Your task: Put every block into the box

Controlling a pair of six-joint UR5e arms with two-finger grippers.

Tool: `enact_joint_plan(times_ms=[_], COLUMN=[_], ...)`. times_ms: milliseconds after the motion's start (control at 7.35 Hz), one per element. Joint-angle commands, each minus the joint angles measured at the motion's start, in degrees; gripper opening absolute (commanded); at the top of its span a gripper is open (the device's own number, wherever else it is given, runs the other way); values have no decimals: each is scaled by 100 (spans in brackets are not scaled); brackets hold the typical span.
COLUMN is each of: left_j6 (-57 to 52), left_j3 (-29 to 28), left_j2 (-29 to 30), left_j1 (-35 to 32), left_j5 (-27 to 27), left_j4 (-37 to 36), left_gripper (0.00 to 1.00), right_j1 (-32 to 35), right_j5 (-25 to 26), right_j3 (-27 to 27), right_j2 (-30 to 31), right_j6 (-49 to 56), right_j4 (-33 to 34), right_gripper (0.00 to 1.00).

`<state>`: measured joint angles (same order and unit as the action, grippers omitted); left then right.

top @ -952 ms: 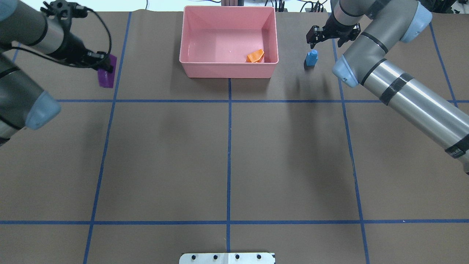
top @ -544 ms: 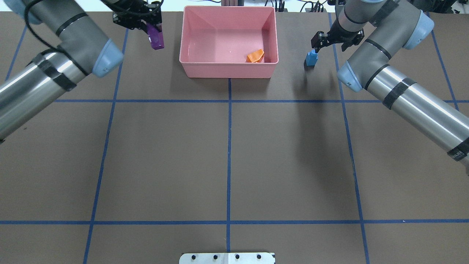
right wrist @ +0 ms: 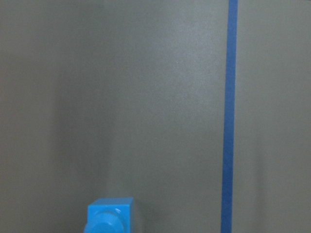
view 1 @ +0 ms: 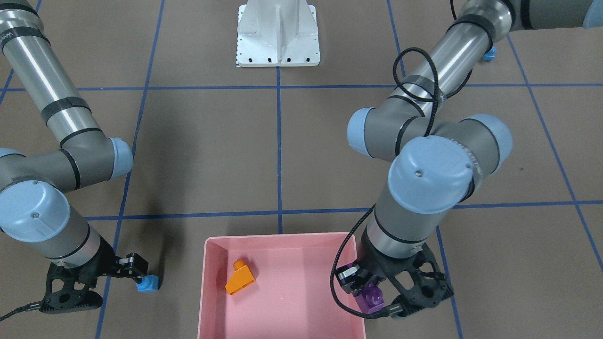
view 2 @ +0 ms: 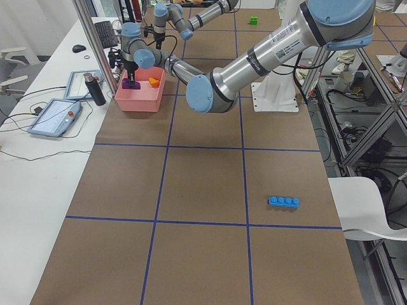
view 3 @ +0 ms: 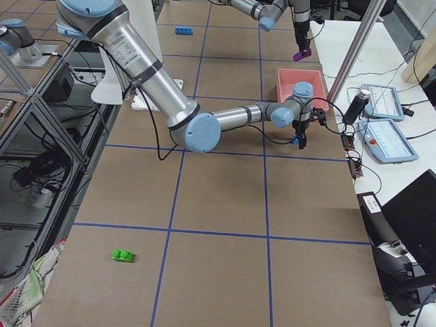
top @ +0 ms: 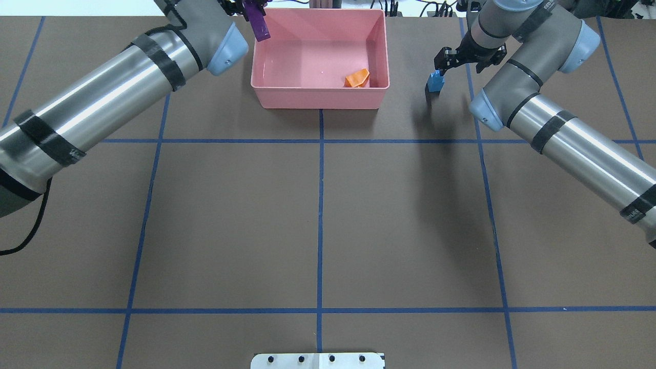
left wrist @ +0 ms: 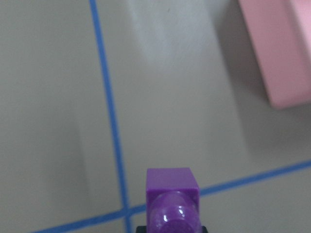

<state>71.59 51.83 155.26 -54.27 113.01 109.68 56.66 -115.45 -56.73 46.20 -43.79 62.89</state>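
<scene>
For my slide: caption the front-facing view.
Left gripper holds purple block beside pink box; right gripper at blue block.

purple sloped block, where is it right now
In the front-facing view, the purple sloped plastic brick is low on the view's right. It is held in the left hand at the right-hand wall of the shallow pink plastic tray.

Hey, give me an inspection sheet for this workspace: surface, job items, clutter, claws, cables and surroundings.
Surface: brown table with blue tape grid.
Job's things: orange block inside pink box; small blue block, long blue block and green block on the table outside it.
Clutter: nothing seen.
Claws: left claw holds purple block at the box's edge; right claw at the small blue block, grip unclear.
Cables: black cable loops beside the left claw.
Surroundings: side bench with tablets; white chair.
</scene>
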Motion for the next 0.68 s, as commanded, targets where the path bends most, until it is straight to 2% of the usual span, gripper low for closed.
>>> enact_joint_plan(times_ms=[0, 544], left_j6=[48, 49], left_j3=[-67, 21], left_j2=[145, 145], left_j1=[259, 295], left_j5=[-200, -191], left_j4=[-8, 1], left_gripper=[100, 100], right_j1=[-15, -269], right_j5=[14, 224], right_j3=[275, 496], right_j2=[-329, -454], right_j6=[-59, -138], right_j4=[-5, -75], right_gripper=[100, 99])
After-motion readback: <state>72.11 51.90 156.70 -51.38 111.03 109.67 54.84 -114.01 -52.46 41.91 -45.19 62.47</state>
